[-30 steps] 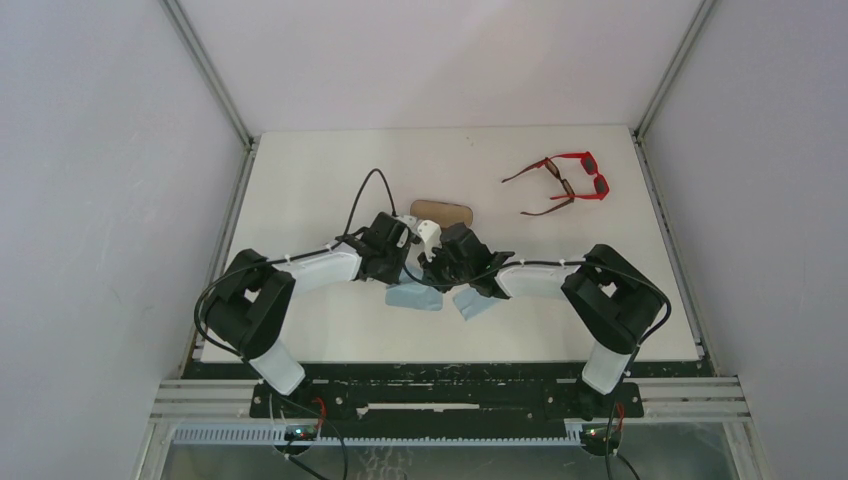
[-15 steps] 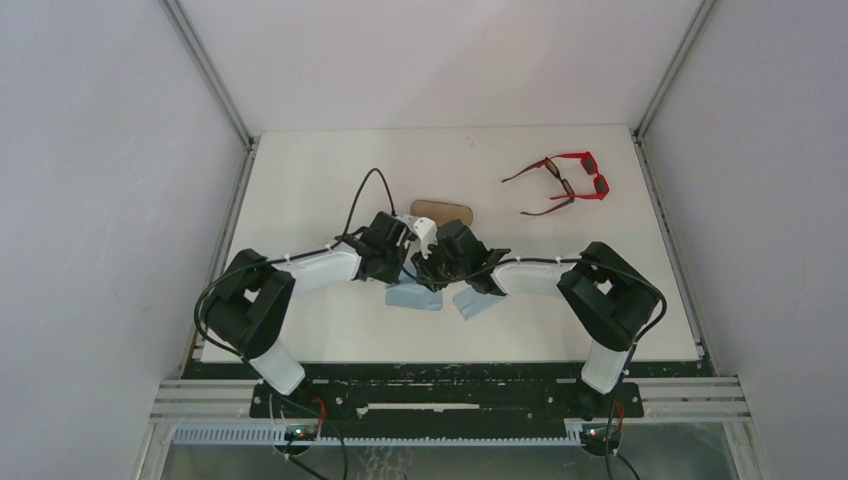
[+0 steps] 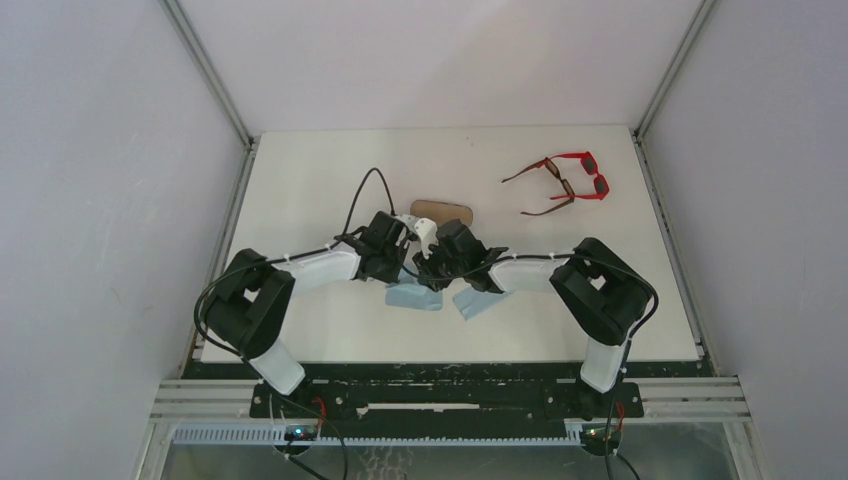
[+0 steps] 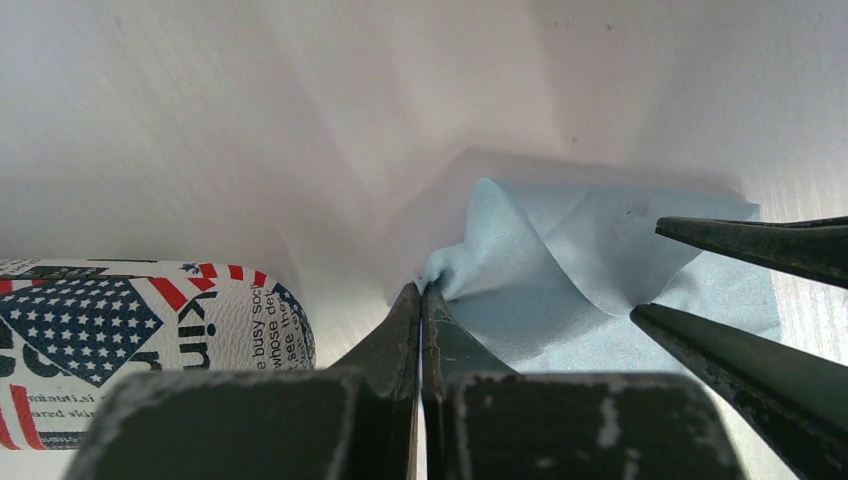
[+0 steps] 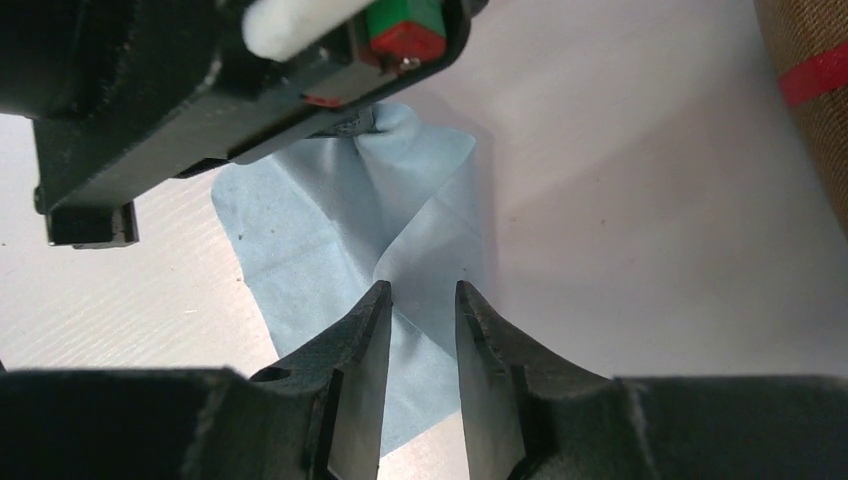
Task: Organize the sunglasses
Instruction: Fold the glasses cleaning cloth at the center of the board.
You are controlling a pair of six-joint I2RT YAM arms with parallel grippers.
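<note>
The sunglasses lie at the table's far right, the red pair (image 3: 582,170) touching the dark brown pair (image 3: 551,197), well away from both arms. Both grippers meet at mid-table over a light blue cloth (image 4: 570,270). My left gripper (image 4: 421,292) is shut on a bunched corner of that cloth, which rises in a fold. My right gripper (image 5: 422,290) is open a little, its fingertips either side of the cloth's raised fold (image 5: 420,235) without pinching it.
A flag-print case (image 4: 130,340) lies behind the grippers, and its brown side shows in the right wrist view. A second blue cloth (image 3: 478,302) lies under the right wrist.
My right gripper's jaws have parted from nearly shut, and the right arm has edged slightly left. The left gripper keeps its hold; the sunglasses have not moved.
</note>
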